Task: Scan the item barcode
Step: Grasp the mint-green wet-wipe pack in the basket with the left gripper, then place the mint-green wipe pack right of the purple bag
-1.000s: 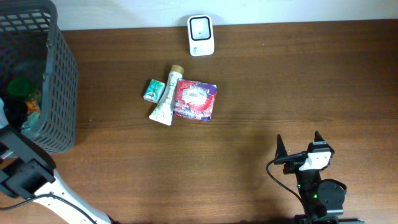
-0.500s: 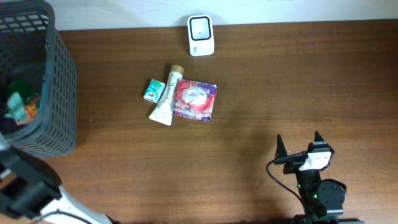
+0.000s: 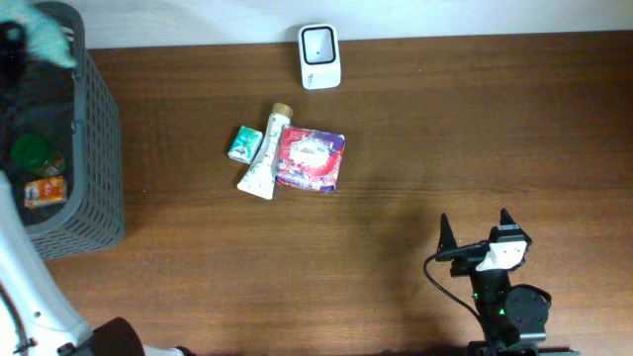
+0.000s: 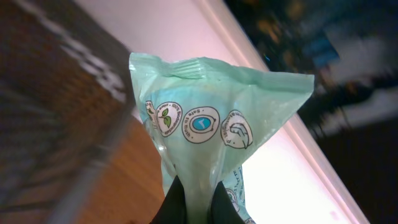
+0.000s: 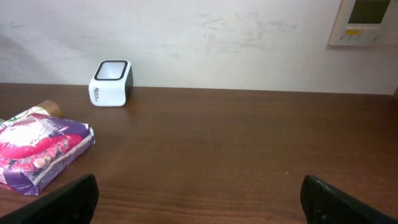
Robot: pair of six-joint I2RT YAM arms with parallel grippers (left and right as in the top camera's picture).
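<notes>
A green packet (image 4: 211, 118) is gripped by the closed left claw (image 4: 195, 202) and is held above the basket (image 3: 99, 148) at the far left of the surface (image 3: 445, 119). The right claw (image 3: 476, 223) is seen wide open and empty, well apart from the scanner (image 3: 319, 55).

You see a gray basket (image 3: 99, 148) at the table's (image 3: 445, 129) left edge, with a green-topped jar (image 3: 32, 153) and an orange pack (image 3: 45, 190) inside. A blurry pale green packet (image 3: 47, 35) is over its far corner, by the dark left gripper (image 3: 15, 42). In the middle a small green box (image 3: 242, 143), a white tube (image 3: 263, 153) and a red pouch (image 3: 311, 158) lie touching, a white scanner (image 3: 319, 54) sits at the far edge, and your right gripper (image 3: 475, 218) is near the right corner, fingers spread wide.
</notes>
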